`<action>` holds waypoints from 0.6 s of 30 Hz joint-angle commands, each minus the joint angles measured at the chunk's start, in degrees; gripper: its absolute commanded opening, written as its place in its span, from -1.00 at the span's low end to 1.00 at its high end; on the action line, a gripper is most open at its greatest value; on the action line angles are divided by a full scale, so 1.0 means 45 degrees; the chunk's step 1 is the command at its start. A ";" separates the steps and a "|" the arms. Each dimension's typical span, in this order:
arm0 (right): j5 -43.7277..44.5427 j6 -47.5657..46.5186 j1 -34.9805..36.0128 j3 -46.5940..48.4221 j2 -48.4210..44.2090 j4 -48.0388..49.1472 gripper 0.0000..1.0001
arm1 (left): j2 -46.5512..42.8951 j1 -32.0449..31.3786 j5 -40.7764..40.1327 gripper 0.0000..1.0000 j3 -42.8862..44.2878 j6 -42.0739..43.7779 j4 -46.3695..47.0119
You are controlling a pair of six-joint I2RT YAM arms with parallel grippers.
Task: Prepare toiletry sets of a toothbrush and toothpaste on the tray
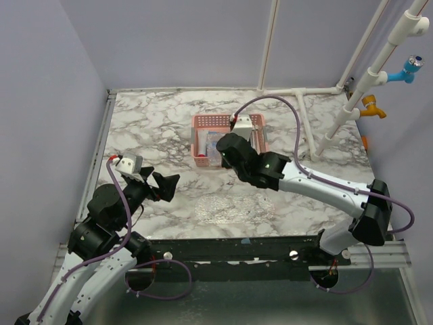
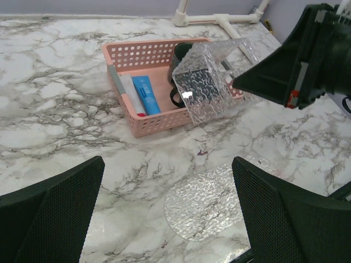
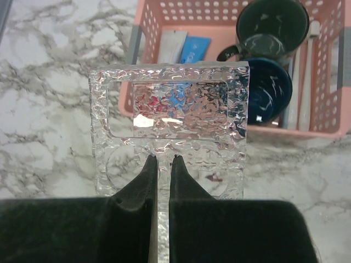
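Note:
My right gripper is shut on the edge of a clear textured tray and holds it tilted up in front of the pink basket. The same tray shows in the left wrist view. The basket holds a dark green mug, a navy mug, a blue tube and slim pale toothbrush handles; I cannot tell which one is light blue. A second clear sheet lies flat on the marble. My left gripper is open and empty to the left of it.
The pink basket stands at the middle back of the marble table. White pipes rise at the back right. The flat clear sheet lies near the front edge, between the arms.

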 commanded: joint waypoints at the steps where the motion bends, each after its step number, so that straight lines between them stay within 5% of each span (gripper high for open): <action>1: 0.1456 0.1723 0.0662 -0.0784 -0.1000 -0.1414 -0.99 | -0.0020 0.0051 -0.0145 0.98 0.0037 0.0091 -0.0145; 18: 0.1238 0.6422 0.2786 -0.3670 -0.1823 -0.3462 -0.99 | 0.0000 0.0052 -0.0203 0.97 0.0002 0.0071 -0.0144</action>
